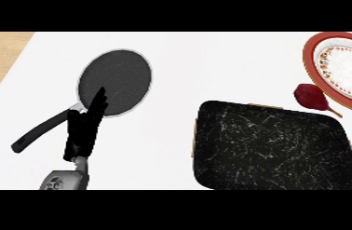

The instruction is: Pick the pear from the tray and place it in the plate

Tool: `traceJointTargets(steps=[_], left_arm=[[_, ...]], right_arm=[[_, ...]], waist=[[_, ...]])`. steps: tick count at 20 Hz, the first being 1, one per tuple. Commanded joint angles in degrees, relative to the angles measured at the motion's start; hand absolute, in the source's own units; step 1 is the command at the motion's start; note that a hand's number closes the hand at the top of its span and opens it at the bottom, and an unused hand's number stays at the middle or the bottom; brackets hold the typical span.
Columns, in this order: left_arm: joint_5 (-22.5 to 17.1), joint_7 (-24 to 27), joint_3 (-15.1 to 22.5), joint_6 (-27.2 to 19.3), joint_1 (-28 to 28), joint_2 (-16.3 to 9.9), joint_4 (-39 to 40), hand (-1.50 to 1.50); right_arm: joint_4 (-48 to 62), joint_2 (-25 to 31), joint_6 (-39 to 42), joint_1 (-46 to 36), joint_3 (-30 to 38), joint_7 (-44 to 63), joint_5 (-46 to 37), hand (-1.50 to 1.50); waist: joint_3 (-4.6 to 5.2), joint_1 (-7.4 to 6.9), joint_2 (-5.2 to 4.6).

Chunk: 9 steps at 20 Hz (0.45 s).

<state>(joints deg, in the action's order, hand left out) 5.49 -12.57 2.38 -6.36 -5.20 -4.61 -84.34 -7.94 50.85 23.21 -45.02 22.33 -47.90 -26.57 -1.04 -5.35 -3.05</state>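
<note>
A dark red pear (pixel 311 97) lies on the white counter, outside the tray, just past the tray's far right corner and against the lower left rim of the plate. The plate (pixel 317 61) is red-rimmed with a patterned white middle and is cut off by the view's right edge. The black marbled tray (pixel 268 150) fills the lower right and holds nothing. My left hand (pixel 85 129) shows at the lower left, fingers straight and pointing up, open and holding nothing, far from the pear. My right hand does not show.
A dark frying pan (pixel 115 82) lies at the left, its black handle (pixel 37 132) running down-left; my left hand's fingertips overlap its near rim. A strip of wood surface (pixel 10 47) shows at the counter's far left edge.
</note>
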Motion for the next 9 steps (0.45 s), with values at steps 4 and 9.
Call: traceJointTargets(steps=[4,9], left_arm=[[-0.40,-0.13,-0.55,0.65,-0.27,-0.72,0.23,0.00],[0.37,-0.17,0.54,0.01,-0.80,0.25,-0.27,0.00]], right_arm=[[0.74,1.41,4.86,1.94,1.12,-4.54,1.35,-1.50],[0.16,2.03,3.51,1.66,0.53,-3.09,0.95,-1.50]], waist=[[-0.15,0.04,-0.33],[-0.14,-0.54,-0.35]])
